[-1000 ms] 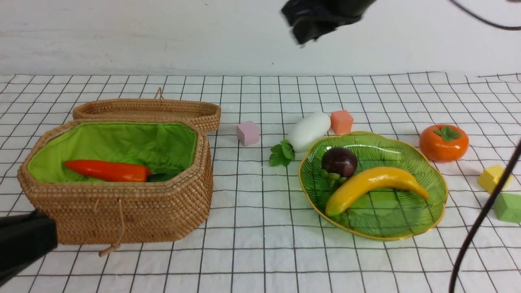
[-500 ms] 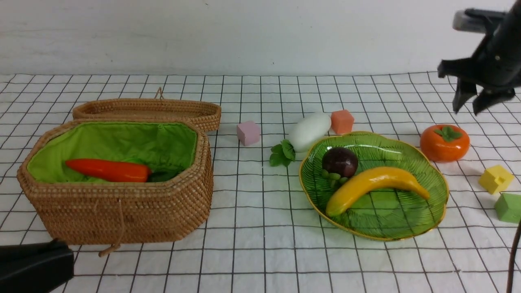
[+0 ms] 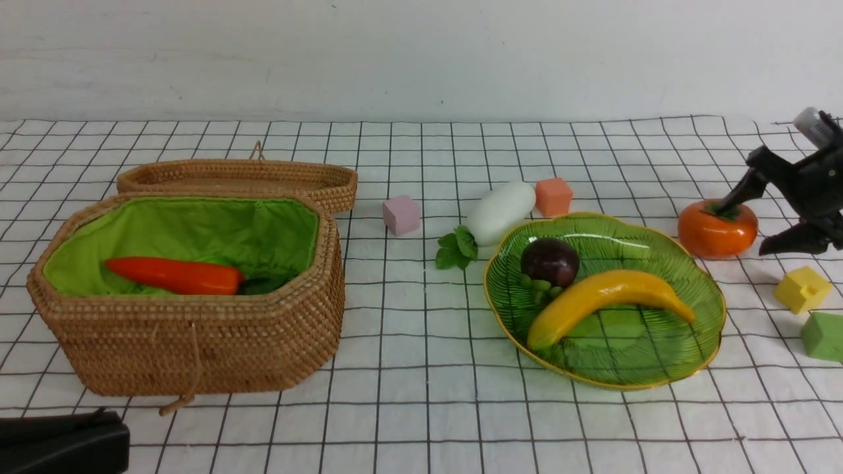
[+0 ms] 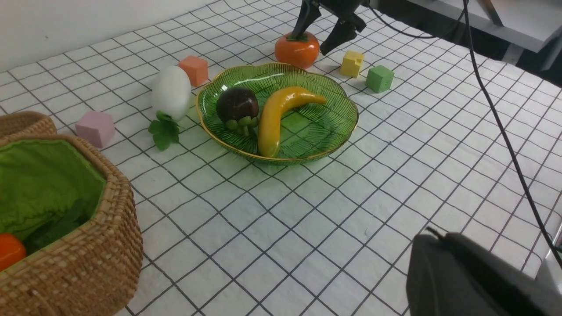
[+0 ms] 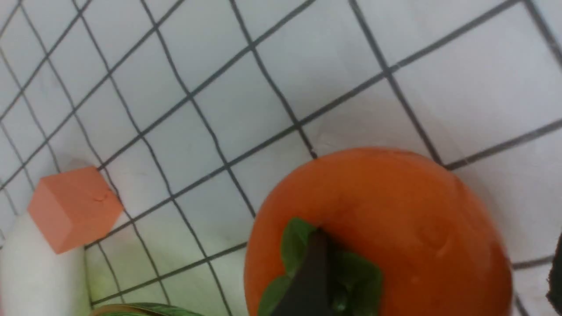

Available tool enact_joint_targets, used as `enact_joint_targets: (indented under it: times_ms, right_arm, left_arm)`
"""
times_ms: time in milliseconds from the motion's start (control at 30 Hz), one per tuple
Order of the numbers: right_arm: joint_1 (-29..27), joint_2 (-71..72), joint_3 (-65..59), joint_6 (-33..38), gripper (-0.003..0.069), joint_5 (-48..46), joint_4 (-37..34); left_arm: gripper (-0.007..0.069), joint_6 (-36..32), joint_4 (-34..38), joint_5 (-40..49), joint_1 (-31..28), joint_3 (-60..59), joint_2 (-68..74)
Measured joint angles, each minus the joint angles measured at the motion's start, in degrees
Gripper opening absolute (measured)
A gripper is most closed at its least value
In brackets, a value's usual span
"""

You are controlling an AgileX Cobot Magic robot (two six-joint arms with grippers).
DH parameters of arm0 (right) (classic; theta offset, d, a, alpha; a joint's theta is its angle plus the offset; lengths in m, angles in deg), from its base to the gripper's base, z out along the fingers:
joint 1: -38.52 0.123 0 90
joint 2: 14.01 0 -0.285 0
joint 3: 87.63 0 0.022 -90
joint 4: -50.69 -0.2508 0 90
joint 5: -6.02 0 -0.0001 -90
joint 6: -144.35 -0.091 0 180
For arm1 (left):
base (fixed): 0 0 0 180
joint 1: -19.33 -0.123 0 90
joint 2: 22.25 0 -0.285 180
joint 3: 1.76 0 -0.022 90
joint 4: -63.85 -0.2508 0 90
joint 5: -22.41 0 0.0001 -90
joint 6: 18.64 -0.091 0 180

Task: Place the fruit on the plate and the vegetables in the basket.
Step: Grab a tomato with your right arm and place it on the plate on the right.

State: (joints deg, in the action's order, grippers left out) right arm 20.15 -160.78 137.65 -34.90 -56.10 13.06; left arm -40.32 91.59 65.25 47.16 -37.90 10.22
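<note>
Persimmon (image 3: 705,237) on tabletop (image 3: 421,408) just right of plate (image 3: 625,355); right hand (image 3: 743,230) spread wide, one finger (image 3: 741,192) over its leaf. Banana (image 3: 606,293), mangosteen (image 3: 550,260) on plate. Left hand (image 3: 62,444) closed, high before basket (image 3: 197,355).

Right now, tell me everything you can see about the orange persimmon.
The persimmon is a squat, glossy orange toy fruit, plastic-looking, with a green leaf cap. It sits upright on the checked cloth, close beside the green plate but outside it. The right gripper, open, straddles it: one finger over the leaf, the other beside it; contact is unclear.
</note>
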Motion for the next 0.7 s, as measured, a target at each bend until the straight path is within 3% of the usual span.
enact_joint_targets:
  times_ms: [167, 300, 467, 700]
  right_arm:
    - [1.11, -1.18, 0.0, 1.62, 0.0629, 0.64, -3.02]
    - [1.5, -1.19, 0.1, 5.0, 0.0528, 0.92, -3.6]
    - [1.5, -0.94, 0.1, 7.03, 0.0526, -0.01, -3.77]
    - [2.01, 8.08, 0.17, 7.36, 0.0526, -7.6, 3.44]
  left_arm:
    - [-0.0013, 2.84, 0.3, -1.22, 0.0, 0.0, 0.0]
    - [-0.0013, 3.58, 0.36, -1.67, 0.0, 0.0, 0.0]
    - [-0.0013, 3.58, -0.23, -1.67, 0.0, 0.0, 0.0]
    - [-0.0013, 2.49, -1.99, -5.99, 0.0, 0.0, 0.0]
